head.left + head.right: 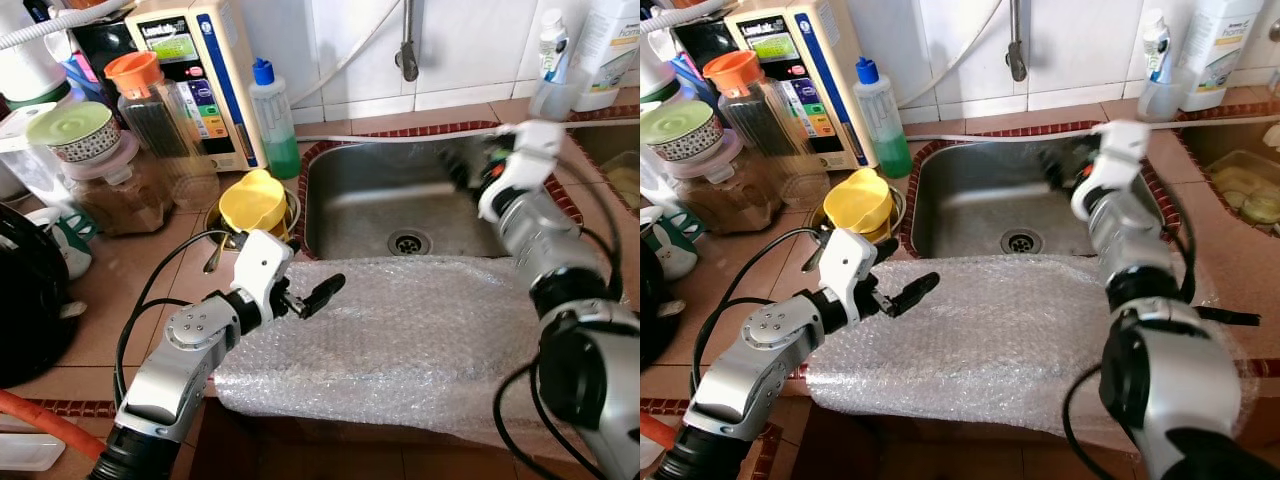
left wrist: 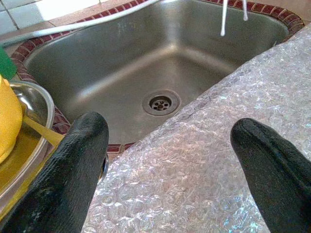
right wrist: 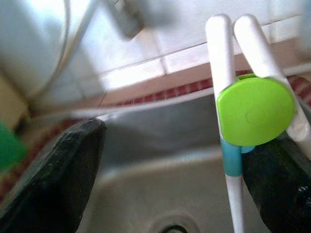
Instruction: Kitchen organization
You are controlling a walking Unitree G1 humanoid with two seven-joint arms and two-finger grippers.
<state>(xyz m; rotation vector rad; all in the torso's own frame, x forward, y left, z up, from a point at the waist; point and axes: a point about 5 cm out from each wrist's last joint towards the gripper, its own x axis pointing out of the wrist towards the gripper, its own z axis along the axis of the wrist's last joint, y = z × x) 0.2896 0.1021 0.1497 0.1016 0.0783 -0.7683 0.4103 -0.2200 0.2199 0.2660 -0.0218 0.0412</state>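
A sheet of bubble wrap [image 1: 420,330] lies over the counter's front edge and the near rim of the steel sink [image 1: 365,185]. My left gripper [image 1: 312,296] hovers open just above the wrap's left part, fingers wide apart in the left wrist view [image 2: 170,136]. My right gripper [image 1: 472,170] reaches into the sink's far right side, blurred. In the right wrist view its fingers [image 3: 73,170] stand wide apart. White training chopsticks with a green disc [image 3: 252,109] lie against one finger and clear of the other. Their white tips [image 2: 223,22] hang over the sink.
Left of the sink a yellow cup [image 1: 252,200] sits in a metal bowl. Behind stand a green soap bottle [image 1: 272,115], a water machine [image 1: 195,70], an orange-lidded jar [image 1: 150,110] and green-lidded containers [image 1: 75,130]. A tap [image 1: 407,50] hangs above; bottles [image 1: 555,60] stand back right.
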